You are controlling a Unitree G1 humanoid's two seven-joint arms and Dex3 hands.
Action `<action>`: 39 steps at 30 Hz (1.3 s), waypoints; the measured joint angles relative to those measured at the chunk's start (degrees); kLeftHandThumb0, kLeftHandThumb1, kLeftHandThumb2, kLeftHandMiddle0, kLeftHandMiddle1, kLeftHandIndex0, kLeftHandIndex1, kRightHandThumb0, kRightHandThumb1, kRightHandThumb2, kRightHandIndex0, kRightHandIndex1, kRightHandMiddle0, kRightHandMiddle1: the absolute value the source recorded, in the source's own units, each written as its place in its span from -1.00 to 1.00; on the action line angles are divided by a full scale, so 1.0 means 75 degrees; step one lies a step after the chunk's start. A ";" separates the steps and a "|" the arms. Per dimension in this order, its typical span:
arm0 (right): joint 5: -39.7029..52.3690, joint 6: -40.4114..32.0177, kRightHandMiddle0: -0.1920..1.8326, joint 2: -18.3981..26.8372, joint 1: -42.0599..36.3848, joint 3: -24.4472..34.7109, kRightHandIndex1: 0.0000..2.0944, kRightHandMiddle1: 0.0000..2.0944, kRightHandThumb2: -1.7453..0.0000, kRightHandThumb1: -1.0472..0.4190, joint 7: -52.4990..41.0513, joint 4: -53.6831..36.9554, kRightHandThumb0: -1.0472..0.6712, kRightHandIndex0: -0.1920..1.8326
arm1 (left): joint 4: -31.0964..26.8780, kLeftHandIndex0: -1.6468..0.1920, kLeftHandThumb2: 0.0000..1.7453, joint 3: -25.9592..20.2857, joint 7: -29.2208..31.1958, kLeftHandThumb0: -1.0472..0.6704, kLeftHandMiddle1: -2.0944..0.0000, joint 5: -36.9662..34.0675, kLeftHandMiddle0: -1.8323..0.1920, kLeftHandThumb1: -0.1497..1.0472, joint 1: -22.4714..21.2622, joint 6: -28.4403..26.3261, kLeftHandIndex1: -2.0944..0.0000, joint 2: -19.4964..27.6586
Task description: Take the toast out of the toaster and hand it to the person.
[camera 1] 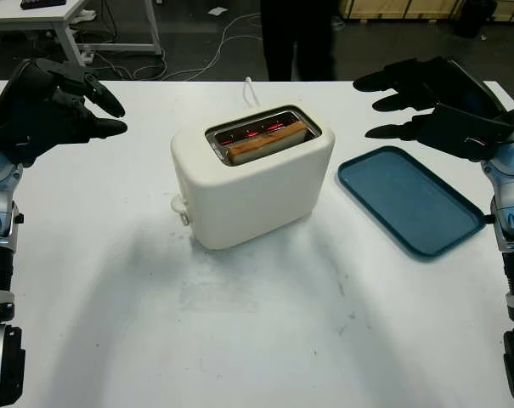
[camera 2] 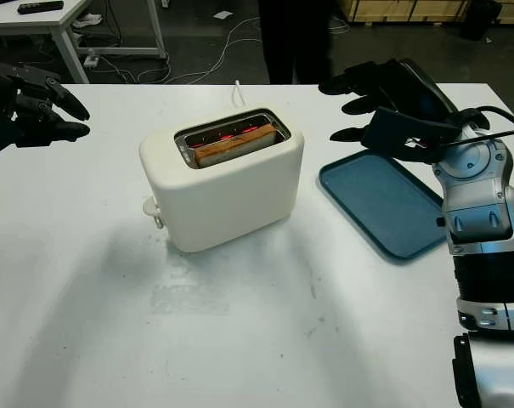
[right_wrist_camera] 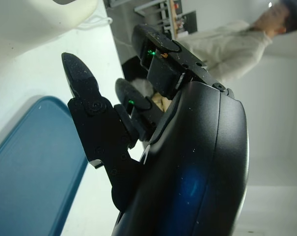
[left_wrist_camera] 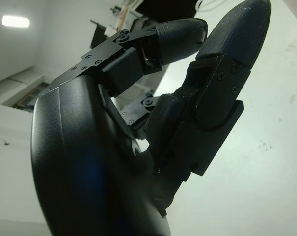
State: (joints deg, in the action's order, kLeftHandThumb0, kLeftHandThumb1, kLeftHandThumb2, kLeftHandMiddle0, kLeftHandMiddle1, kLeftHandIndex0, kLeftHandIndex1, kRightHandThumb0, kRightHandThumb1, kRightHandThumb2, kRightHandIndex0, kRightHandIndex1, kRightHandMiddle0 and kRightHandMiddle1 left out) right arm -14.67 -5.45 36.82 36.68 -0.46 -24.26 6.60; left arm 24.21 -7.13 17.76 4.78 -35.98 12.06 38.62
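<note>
Right of the toaster [camera 1: 252, 183], hovering above the blue tray [camera 1: 409, 200]: right hand [camera 2: 384, 106], holding nothing, fingers uncurled. Left of the toaster, raised over the white table [camera 1: 240, 340]: left hand [camera 1: 57, 106], also holding nothing. Sitting low in the toaster's slot, elements glowing red: toast [camera 1: 268, 141]. Advising: approaching from directly above, pinching only the exposed top crust, lifting straight up, avoiding slot walls. Standing beyond the toaster: person [camera 1: 295, 38].
</note>
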 measured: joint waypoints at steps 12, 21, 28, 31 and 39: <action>-0.0014 -0.0004 -0.03 0.0000 0.0000 -0.0001 -0.99 -1.00 1.00 -0.57 0.0000 0.0000 -0.13 0.09 | -0.0012 -0.43 -1.00 0.0000 0.0000 -1.00 0.28 0.0000 -0.42 0.47 0.0000 -0.0005 0.25 0.0000; -0.0014 -0.0052 -0.05 0.0000 0.0000 -0.0001 -1.00 -1.00 1.00 -0.57 0.0000 -0.0004 -0.13 0.08 | -0.0010 -0.43 -0.99 0.0000 0.0000 -1.00 0.27 0.0000 -0.43 0.48 0.0000 -0.0004 0.24 0.0000; -0.0012 -0.0005 -0.03 0.0000 0.0000 -0.0001 -0.99 -0.99 1.00 -0.56 0.0000 0.0036 -0.11 0.10 | -0.0010 -0.43 -1.00 -0.0001 0.0000 -1.00 0.28 0.0000 -0.43 0.46 0.0000 -0.0009 0.24 0.0000; -0.0011 -0.0005 -0.03 0.0000 0.0000 -0.0001 -0.99 -1.00 1.00 -0.56 0.0000 0.0046 -0.11 0.10 | -0.0012 -0.43 -1.00 -0.0001 0.0000 -1.00 0.28 0.0000 -0.43 0.46 0.0000 -0.0021 0.24 0.0000; -0.0013 -0.0006 -0.04 0.0000 0.0000 -0.0001 -1.00 -1.00 1.00 -0.57 0.0000 0.0083 -0.14 0.09 | -0.0010 -0.43 -1.00 -0.0001 0.0000 -1.00 0.27 0.0000 -0.42 0.47 0.0000 -0.0020 0.24 0.0000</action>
State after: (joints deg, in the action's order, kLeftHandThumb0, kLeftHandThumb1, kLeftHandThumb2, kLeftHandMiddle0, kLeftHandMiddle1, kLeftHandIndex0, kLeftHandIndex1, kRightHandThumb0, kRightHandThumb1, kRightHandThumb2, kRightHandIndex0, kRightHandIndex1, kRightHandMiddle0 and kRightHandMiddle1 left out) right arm -14.77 -5.49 36.82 36.67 -0.47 -24.26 7.22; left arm 24.14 -7.14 17.75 4.78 -35.98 11.91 38.62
